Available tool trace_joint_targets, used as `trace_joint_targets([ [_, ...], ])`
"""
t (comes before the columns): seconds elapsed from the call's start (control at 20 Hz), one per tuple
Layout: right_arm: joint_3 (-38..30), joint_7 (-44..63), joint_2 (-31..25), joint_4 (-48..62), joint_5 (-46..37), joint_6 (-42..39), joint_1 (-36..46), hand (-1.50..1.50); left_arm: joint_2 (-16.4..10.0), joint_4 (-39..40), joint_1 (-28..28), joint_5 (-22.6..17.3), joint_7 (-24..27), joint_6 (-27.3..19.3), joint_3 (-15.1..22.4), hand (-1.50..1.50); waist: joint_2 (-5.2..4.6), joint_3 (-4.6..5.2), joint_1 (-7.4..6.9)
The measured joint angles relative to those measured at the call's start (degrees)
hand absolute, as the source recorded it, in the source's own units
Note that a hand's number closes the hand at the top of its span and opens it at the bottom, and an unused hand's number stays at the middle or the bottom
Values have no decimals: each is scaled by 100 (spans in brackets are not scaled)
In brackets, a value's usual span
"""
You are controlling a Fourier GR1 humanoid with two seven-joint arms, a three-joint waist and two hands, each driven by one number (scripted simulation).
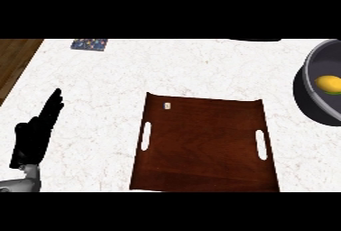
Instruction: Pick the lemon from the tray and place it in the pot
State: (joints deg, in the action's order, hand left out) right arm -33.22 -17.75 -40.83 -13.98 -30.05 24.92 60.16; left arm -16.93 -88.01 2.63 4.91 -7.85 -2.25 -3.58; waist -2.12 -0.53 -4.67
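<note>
- The lemon (328, 84) lies inside the pot (318, 106), on the grey floor of the bowl close to the view's right edge; part of it may be cut off by that edge.
- The pot sits at the far right of the surface (200, 67), only partly in view, its rim curving in from the right and a dark shadow beneath its near side.
- The tray (203, 144), a dark brown wooden board with two handle slots (145, 136), lies in the middle, well apart from the pot. No fruit is on it, only a small pale label (166, 106) near its far left corner.
- The left hand (36, 133) stands at the view's left edge, fingers straight and pointing up, holding nothing and touching nothing; it is at rest, well clear of the tray.
- The right hand shows nowhere, so nothing can be said of its fingers.
- A small patterned square (89, 44) lies far off at the top left, beside a wooden strip (16, 58) bordering the surface; neither bears on the task.
- Judgement: with the lemon in the pot and the tray bare, the placing step looks done and the task appears complete, or at its very end.
- What remains, if anything, is for the unseen right hand to stay clear of the pot; no further grasp seems called for.
</note>
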Motion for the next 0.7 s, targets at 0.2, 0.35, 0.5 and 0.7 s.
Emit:
trace_joint_targets([
  [0.2, -454, -399, -61, 49, 486, -294, -84, -150, -16, 24, -85, 14, 56, 0, -41, 0, 27, 11, 55],
  [0.35, -616, -524, -163, 140, 686, -650, -115, -150, -30, 59, -131, 22, 105, 9, -80, 0, 53, 21, 101],
  [0.5, -800, -745, -245, 184, 926, -1043, -272, -150, -38, -1, -139, 23, 0, 10, -106, 0, 84, 26, 167],
  [0.7, -960, -995, -364, 188, 1184, -1471, -600, -150, -36, 71, -139, 31, 52, 5, -183, 0, 118, 33, 252],
])
